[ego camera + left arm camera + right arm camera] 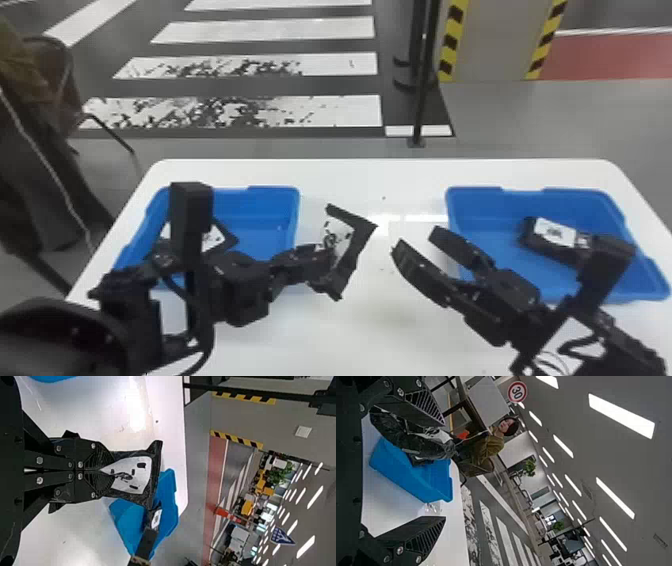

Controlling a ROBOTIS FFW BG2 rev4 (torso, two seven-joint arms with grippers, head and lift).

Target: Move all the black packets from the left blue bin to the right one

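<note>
We find the right gripper (417,240) near the middle of the table (370,325), its fingers spread wide, with nothing in hold. Facing it, the left gripper (325,265) has its fingers pressed together on the pinched end of a black packet (361,242), carried above the tabletop between the bins. The packet lies just ahead of the right gripper's tips, toward the robot's left, with a narrow gap in the head view. Its broad free edge faces them and runs crosswise to the left fingers; the packet is bent, so we cannot certify its long axis. The right wrist view puts it closer to one finger than the other (we would want it centred before any squeeze). We judge this a handover: the right arm, nearer the destination, should take that free edge before the left lets go.

Beyond, we record the left bin (297,215) and the right bin (472,190). Count: two grippers, two bins, one packet held, one packet in the right bin (555,234), and at least one packet in the left bin (225,237), where the arm blocks a firm tally.
</note>
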